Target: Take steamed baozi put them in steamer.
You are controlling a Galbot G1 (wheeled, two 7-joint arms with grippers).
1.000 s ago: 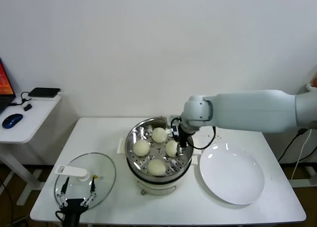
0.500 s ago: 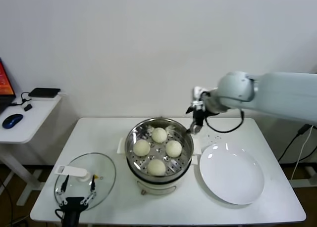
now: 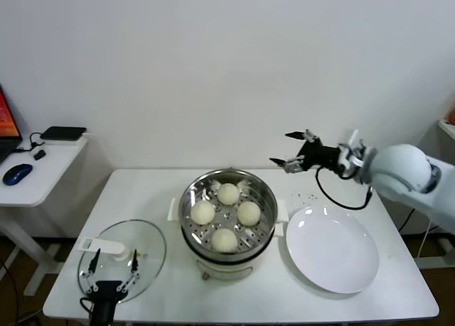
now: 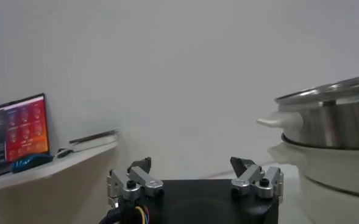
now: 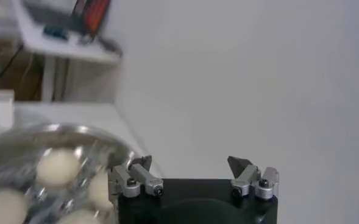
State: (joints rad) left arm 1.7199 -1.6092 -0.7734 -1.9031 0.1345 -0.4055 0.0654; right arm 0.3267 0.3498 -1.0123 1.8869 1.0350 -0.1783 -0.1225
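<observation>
Reaching in from the right side, the right arm is holding its right gripper up in the air, pointing sideways, fingers spread wide apart and carrying nothing. The steamer is sitting on the white table, below and to the left of that gripper, well apart from it. All four steamed baozi are lying inside on the perforated tray. The left gripper is waiting low at the table's near edge, fingers apart, above the glass lid.

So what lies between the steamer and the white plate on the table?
Nothing but a narrow strip of bare table: in the head view the steamer, its white side handle toward the plate, stands just beside the white plate.
</observation>
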